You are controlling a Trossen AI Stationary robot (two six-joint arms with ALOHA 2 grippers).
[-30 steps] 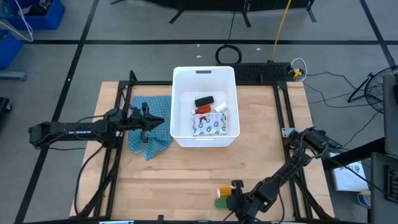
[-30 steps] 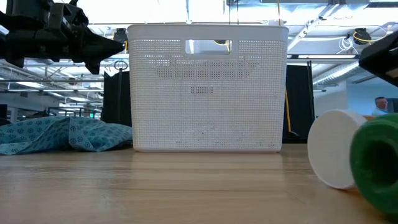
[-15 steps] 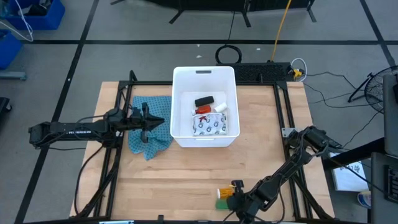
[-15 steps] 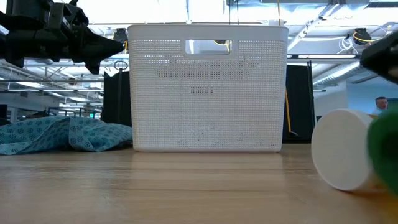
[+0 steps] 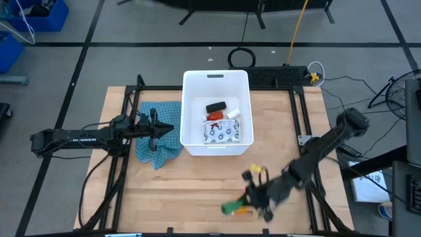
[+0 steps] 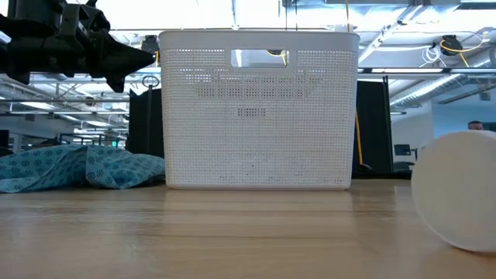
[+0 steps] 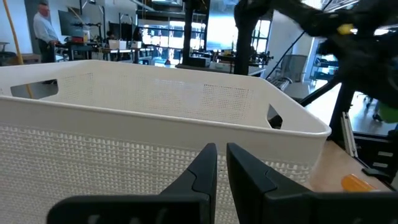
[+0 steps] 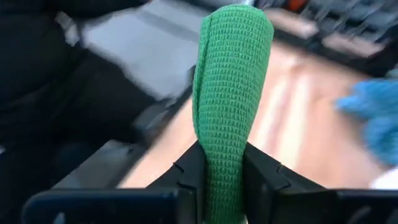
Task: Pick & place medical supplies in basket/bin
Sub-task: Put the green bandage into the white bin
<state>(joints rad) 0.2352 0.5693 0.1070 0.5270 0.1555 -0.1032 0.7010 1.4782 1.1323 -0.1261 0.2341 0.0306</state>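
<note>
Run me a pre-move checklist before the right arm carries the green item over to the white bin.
1. Right claw shut on the green packet: ok.
2. Packet lifted off the table: ok.
3. White bin has open space inside: ok.
4. Left claw waits beside the bin over the teal cloth, off the right arm's route: ok.
5. Orange vial left at the near edge, not yet binned: not ok.

Overhead, table-level, two wrist cameras
</note>
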